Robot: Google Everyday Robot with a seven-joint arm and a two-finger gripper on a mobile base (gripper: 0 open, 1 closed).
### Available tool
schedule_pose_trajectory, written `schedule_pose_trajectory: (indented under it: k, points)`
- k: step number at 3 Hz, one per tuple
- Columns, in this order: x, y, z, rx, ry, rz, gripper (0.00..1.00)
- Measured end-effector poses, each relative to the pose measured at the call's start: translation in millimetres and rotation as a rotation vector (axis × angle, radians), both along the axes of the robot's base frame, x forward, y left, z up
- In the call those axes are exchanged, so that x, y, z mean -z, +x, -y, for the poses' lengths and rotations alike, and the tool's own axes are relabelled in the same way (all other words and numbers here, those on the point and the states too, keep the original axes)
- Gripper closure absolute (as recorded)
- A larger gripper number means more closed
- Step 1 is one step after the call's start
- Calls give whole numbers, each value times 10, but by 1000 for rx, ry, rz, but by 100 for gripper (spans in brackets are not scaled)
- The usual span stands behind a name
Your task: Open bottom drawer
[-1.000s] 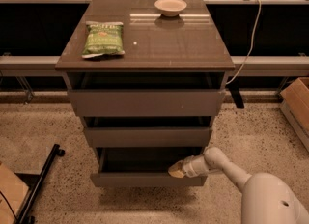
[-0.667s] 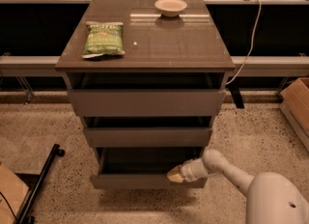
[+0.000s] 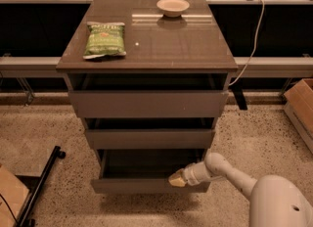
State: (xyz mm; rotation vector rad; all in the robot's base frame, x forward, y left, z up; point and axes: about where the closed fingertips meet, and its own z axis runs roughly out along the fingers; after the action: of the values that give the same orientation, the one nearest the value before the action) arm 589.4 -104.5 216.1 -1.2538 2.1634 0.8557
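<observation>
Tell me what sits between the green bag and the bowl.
Camera view: bare cabinet top there, a white speck near the green bag. The pincer is low, at the bottom drawer.

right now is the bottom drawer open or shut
Open: the bottom drawer juts forward, dark interior showing; the gripper sits at its front.

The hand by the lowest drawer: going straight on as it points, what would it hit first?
Probably the bottom drawer: the hand sits at its front panel's top edge, pointing along it, though depth is unclear.
</observation>
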Motion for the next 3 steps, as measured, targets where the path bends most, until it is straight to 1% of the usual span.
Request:
schedule_pose_trajectory:
  k: [1,2,3]
  points:
    - [55,-42,-22,-11,-14,-25,37]
    - [29,-42,-22,-11,-14,-25,15]
    - [-49,-41,-22,-11,-14,-25,0]
